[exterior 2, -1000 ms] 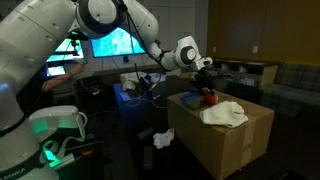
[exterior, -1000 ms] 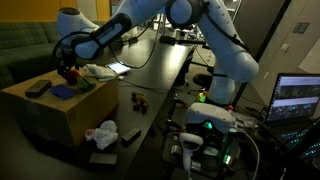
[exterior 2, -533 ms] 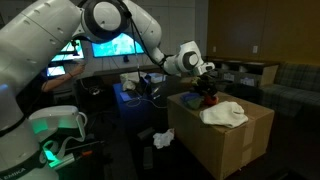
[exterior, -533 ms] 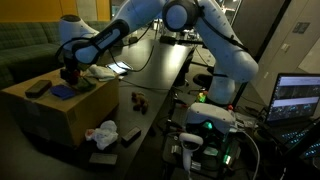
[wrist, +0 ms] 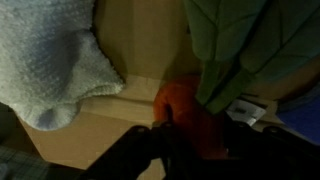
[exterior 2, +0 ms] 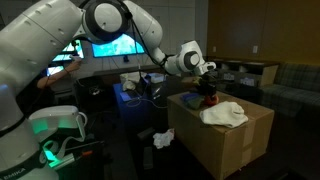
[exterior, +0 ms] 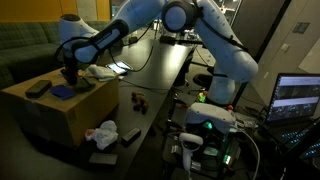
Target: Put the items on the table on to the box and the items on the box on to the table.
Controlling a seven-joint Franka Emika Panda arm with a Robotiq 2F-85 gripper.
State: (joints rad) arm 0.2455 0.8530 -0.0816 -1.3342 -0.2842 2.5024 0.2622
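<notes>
- The box (exterior: 50, 115) stands on the table (exterior: 155, 80). The gripper (exterior: 68, 78) is low over the box's top.
- On the box top, right under the gripper, lies a small red thing (wrist: 185, 105). The jaws stand on either side of it, but the wrist view is too dark and blurred to tell whether they already pinch it.
- A white cloth (wrist: 55, 70) lies on the box just beside the red thing, and a green cloth (wrist: 250, 45) touches or overlaps it on the other side.
- Risk: a finger may catch a fold of the green cloth, so both get lifted, or the cloth drags off the box.
- Risk: the red thing looks rounded, so an off-centre squeeze could squirt it out and roll it across the box top or over the edge.
- Risk: pushing lower could press the fingertips into the soft cardboard.
- A blue thing (exterior: 63, 92) also lies on the box nearby, and a sideways swing on the way to the table could knock it.
- Small pieces (exterior: 137, 100) wait on the table beside the box, so the swap looks barely begun.
</notes>
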